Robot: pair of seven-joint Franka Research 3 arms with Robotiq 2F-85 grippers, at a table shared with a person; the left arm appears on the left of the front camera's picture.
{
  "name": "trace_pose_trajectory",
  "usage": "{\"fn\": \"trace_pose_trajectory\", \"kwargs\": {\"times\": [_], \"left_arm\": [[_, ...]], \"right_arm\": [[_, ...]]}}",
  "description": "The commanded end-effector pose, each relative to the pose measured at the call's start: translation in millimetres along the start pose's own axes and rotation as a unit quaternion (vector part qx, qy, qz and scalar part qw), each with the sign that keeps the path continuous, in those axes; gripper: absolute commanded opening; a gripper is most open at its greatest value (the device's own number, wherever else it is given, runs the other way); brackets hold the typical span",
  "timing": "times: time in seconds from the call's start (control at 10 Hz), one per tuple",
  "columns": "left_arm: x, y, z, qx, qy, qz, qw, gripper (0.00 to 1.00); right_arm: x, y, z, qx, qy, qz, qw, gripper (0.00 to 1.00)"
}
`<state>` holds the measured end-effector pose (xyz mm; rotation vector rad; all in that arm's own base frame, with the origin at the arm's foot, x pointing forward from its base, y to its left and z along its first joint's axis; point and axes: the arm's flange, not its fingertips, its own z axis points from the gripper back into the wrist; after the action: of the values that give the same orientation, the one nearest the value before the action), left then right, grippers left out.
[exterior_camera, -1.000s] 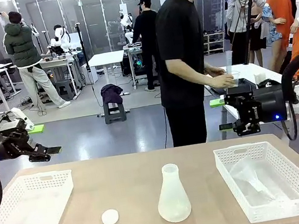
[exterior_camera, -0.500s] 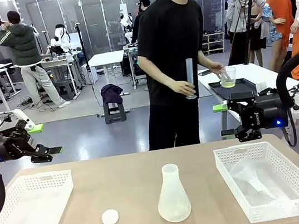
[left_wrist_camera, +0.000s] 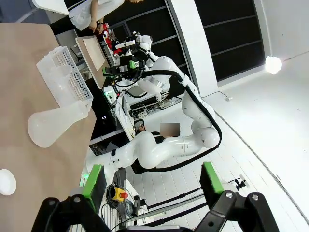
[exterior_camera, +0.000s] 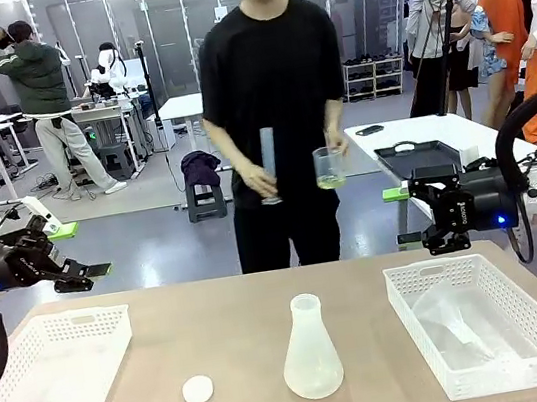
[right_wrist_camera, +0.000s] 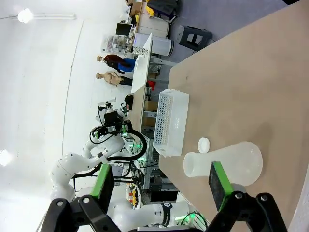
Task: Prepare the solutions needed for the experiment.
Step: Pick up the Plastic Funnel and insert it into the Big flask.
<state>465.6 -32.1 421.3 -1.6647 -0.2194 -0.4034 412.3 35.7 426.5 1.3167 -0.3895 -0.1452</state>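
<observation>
The solutions show as a little pale yellow liquid in a clear beaker (exterior_camera: pixel 329 168), held in one hand by the person across the table. Their other hand holds a tall clear cylinder (exterior_camera: pixel 268 165). A frosted conical flask (exterior_camera: pixel 310 350) (left_wrist_camera: pixel 54 126) (right_wrist_camera: pixel 228 165) stands upright at the table's middle, with a small white cap (exterior_camera: pixel 198 389) (left_wrist_camera: pixel 6 182) (right_wrist_camera: pixel 204 144) lying to its left. My left gripper (exterior_camera: pixel 80 252) (left_wrist_camera: pixel 152 181) hovers open over the table's far left edge. My right gripper (exterior_camera: pixel 399 216) (right_wrist_camera: pixel 161 182) hangs open above the far right, with nothing between its fingers.
A white mesh basket (exterior_camera: pixel 57 339) (right_wrist_camera: pixel 171 121) sits at the left. Another basket (exterior_camera: pixel 530 324) (left_wrist_camera: pixel 72 82) at the right holds a clear funnel (exterior_camera: pixel 452 321). A side table with a dark tray (exterior_camera: pixel 414 157) stands behind the person.
The person has turned from the side table to face my table, now carrying the beaker and the cylinder. Both grippers stay open and nearly still.
</observation>
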Motion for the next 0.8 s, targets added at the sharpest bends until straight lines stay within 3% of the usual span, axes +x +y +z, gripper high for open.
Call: {"fn": "trace_pose_trajectory", "kwargs": {"times": [0.0,0.1,0.3,0.4,0.7], "left_arm": [[0.5,-0.3,-0.8,-0.001,0.000,-0.003,1.000,1.00],[0.5,-0.3,-0.8,-0.001,0.000,-0.003,1.000,1.00],[0.5,-0.3,-0.8,-0.001,0.000,-0.003,1.000,1.00],[0.5,-0.3,-0.8,-0.001,0.000,-0.003,1.000,1.00],[0.5,-0.3,-0.8,-0.001,0.000,-0.003,1.000,1.00]], "right_arm": [[-1.1,1.3,-2.9,0.009,-0.006,-0.006,1.000,1.00],[0.0,0.0,0.0,0.000,0.000,0.000,1.000,1.00],[22.8,5.7,-7.3,-0.060,0.081,0.110,0.989,1.00],[30.8,10.1,-12.7,-0.109,0.124,0.183,0.969,1.00],[68.2,10.4,-37.6,-0.237,0.233,0.359,0.872,1.00]]}}
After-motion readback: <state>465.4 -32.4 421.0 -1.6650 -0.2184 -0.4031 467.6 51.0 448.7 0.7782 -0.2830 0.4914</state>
